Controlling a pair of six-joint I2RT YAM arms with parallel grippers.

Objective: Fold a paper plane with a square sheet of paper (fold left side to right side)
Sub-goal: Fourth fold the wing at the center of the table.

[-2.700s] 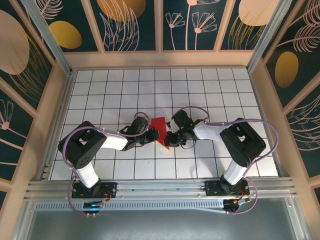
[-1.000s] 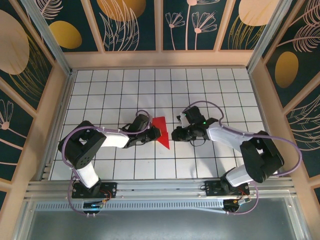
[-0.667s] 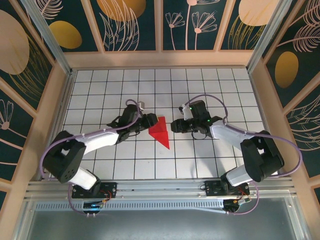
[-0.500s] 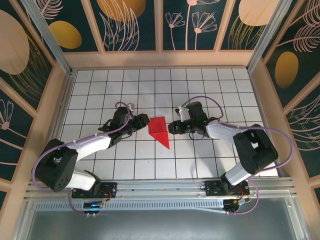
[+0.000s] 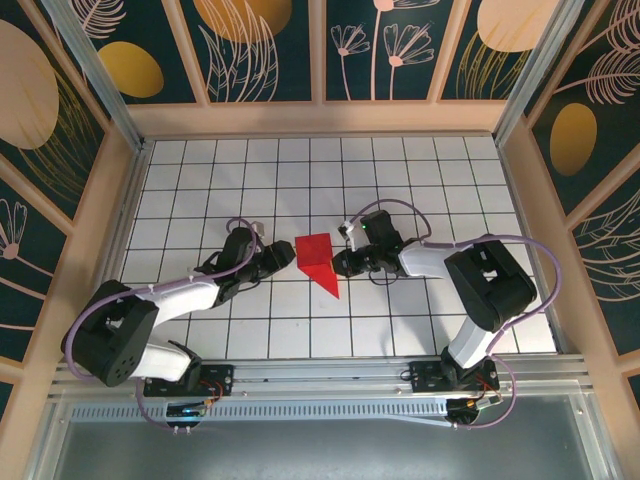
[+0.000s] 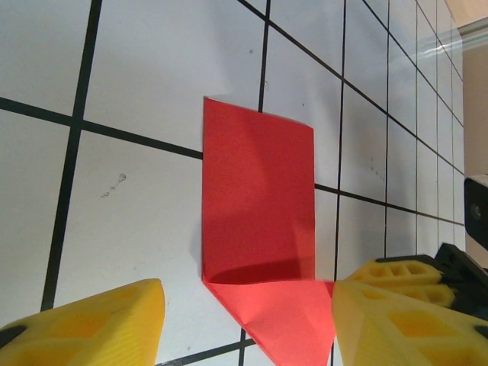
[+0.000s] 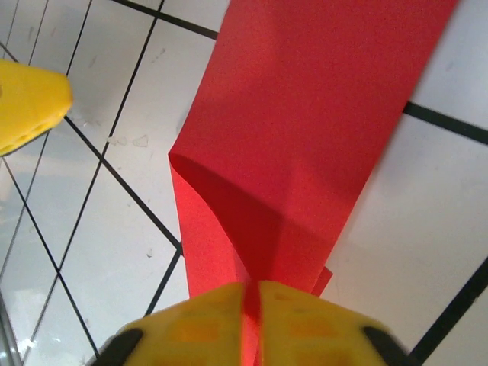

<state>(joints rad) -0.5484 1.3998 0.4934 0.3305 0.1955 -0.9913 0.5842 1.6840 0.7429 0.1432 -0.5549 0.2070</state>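
Observation:
The square sheet of paper (image 5: 315, 252) is bright red and lies folded on the white grid table (image 5: 400, 180) as a narrow strip with one pointed end toward the near edge. My left gripper (image 5: 285, 256) stands open just left of it; in the left wrist view its yellow fingers (image 6: 91, 328) straddle the pointed end of the sheet (image 6: 259, 198) without touching it. My right gripper (image 5: 338, 263) is at the sheet's right edge. In the right wrist view this gripper (image 7: 253, 293) is shut on a raised flap of the red sheet (image 7: 305, 114).
Wooden walls (image 5: 320, 118) ring the table at the back and both sides. A metal rail (image 5: 320, 375) with both arm bases runs along the near edge. One yellow finger of the left gripper (image 7: 30, 103) shows at the left of the right wrist view.
My left gripper has opened and drawn back to the left of the paper. My right gripper moved in to the paper's right edge and shut on a flap.

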